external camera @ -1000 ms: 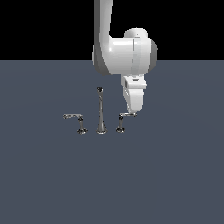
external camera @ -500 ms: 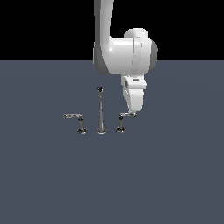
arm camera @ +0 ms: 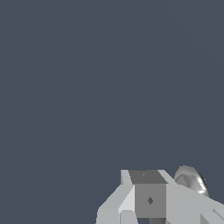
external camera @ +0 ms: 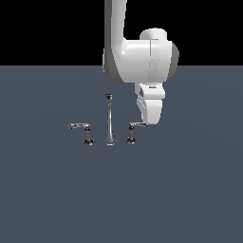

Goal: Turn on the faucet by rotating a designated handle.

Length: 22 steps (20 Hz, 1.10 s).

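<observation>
The faucet (external camera: 109, 124) is a small chrome set on the dark grey floor, with a tall thin spout in the middle and a short lever on each side. The handle (external camera: 134, 126) is the lever on the exterior view's right, its slim arm pointing toward my gripper (external camera: 145, 124). My gripper hangs straight down from the white arm, its tip at the outer end of that arm. In the wrist view the fingers (arm camera: 148, 199) stand together, shut, with nothing between them. A rounded chrome piece of the handle (arm camera: 191, 179) lies just beside them.
The mirror-image lever (external camera: 79, 126) stands on the exterior view's left of the spout. The white arm (external camera: 137, 59) rises above the faucet's right side. Flat dark grey floor (external camera: 180, 190) stretches all around.
</observation>
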Each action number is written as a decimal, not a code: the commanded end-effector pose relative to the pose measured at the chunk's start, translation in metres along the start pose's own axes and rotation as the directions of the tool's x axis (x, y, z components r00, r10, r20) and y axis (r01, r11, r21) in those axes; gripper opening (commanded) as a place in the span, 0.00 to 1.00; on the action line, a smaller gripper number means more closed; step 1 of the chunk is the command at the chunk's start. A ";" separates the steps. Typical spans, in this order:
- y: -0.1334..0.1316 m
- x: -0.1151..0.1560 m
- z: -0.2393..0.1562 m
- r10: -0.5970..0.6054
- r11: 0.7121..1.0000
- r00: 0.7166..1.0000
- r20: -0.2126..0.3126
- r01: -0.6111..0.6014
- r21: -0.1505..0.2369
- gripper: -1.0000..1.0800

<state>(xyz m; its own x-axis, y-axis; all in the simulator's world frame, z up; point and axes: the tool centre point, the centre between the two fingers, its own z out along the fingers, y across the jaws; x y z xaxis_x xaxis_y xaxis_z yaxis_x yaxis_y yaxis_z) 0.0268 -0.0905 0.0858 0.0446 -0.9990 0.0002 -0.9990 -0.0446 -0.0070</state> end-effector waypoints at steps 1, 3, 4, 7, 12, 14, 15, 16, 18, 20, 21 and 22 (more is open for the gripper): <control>0.012 0.005 0.000 0.002 1.000 1.000 0.000 -0.002 -0.007 0.00; 0.018 0.008 0.000 0.002 1.000 1.000 0.000 -0.002 -0.007 0.00; 0.018 0.008 0.000 0.002 1.000 1.000 0.000 -0.002 -0.007 0.00; 0.016 0.001 0.000 -0.004 1.000 1.000 0.001 0.004 0.003 0.00; 0.033 -0.003 0.000 -0.002 1.000 1.000 0.001 0.002 0.000 0.00; 0.040 -0.004 0.000 -0.001 1.000 1.000 0.001 0.001 -0.001 0.00; 0.043 -0.005 0.000 -0.001 1.000 1.000 0.001 0.001 -0.002 0.00; 0.046 -0.006 0.000 0.000 1.000 1.000 0.001 0.000 -0.003 0.00; 0.053 -0.007 0.000 0.000 1.000 1.000 0.000 0.000 -0.004 0.00; 0.060 -0.009 0.000 0.001 1.000 1.000 0.000 -0.001 -0.006 0.00; 0.064 -0.009 0.000 0.002 1.000 1.000 0.000 -0.002 -0.006 0.00; 0.064 -0.009 0.000 0.002 1.000 1.000 0.000 -0.002 -0.006 0.00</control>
<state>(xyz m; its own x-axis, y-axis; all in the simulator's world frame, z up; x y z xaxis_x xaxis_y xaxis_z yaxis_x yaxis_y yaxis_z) -0.0331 -0.0908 0.0858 0.0334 -0.9994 0.0025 -0.9994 -0.0334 -0.0048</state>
